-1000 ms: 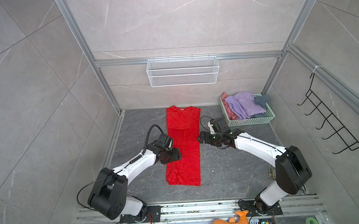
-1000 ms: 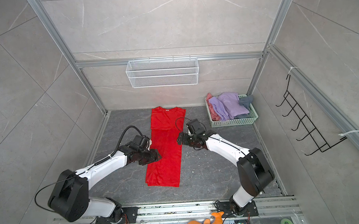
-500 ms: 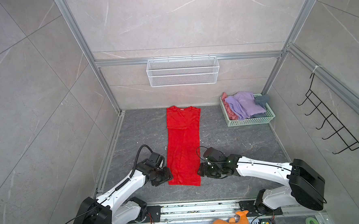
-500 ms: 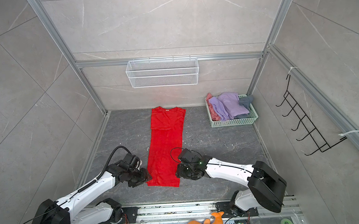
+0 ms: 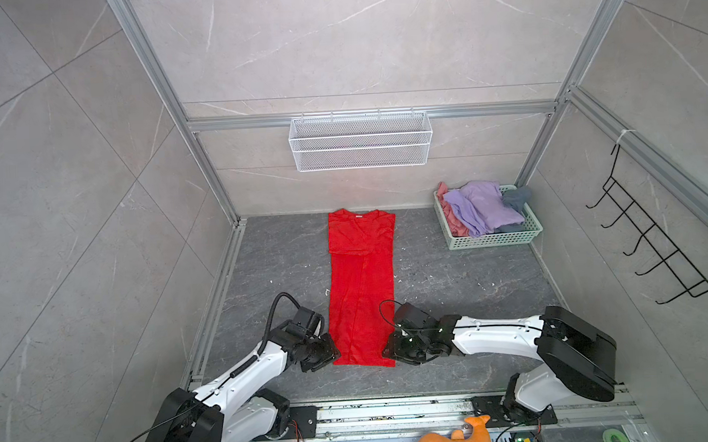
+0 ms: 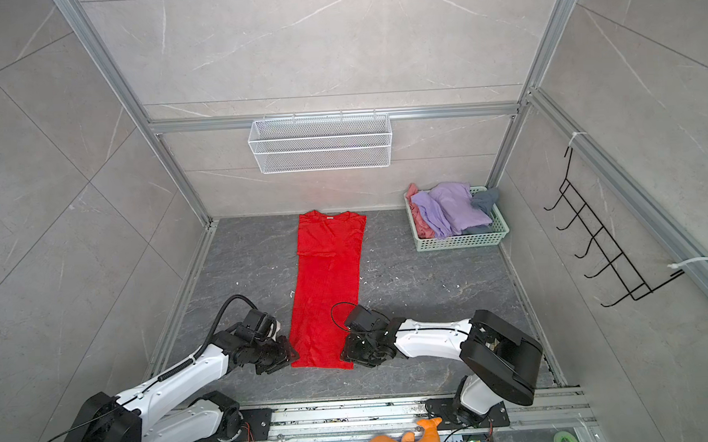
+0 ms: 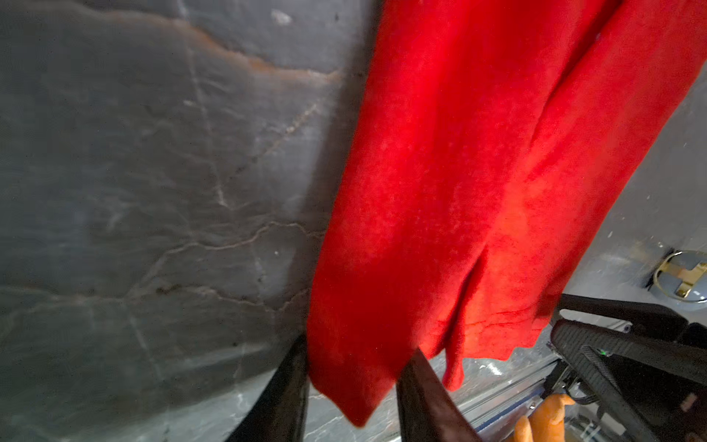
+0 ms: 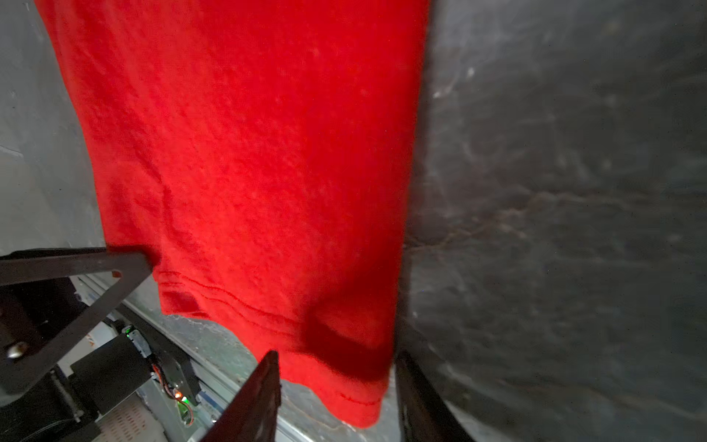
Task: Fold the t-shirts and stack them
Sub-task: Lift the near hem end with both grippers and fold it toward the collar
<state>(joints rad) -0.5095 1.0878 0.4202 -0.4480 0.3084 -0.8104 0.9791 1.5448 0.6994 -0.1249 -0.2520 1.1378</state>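
Nearest, a soft orange plush toy (image 5: 455,439) pokes in at the front edge, beyond the metal rail. On the dark grey, stone-veined bench (image 5: 451,279) lies the large bright red cloth t-shirt (image 5: 361,280), folded lengthwise into a long narrow strip with its stitched hem towards the arms and its collar by the back wall. Its weave looks fuzzy and lightly creased in the wrist views. Farther right, a pale green slotted plastic basket (image 5: 494,239) holds a crumpled lavender t-shirt (image 5: 484,207), a dusty pink t-shirt (image 5: 452,221) and a dark grey t-shirt (image 5: 517,199). A white wire-mesh basket (image 5: 360,142) hangs on the back wall.

A second ago both arms worked beside the middle of the strip. They have since come down its sides to the near hem, while the red t-shirt lies as it did.

The left gripper (image 7: 357,344) stands over the hem's left corner, its black fingers (image 7: 294,379) part-way apart with the corner of the cloth between them. The right gripper (image 8: 336,356) straddles the right corner likewise, the hem filling a moderate gap. Neither visibly pinches the cloth.
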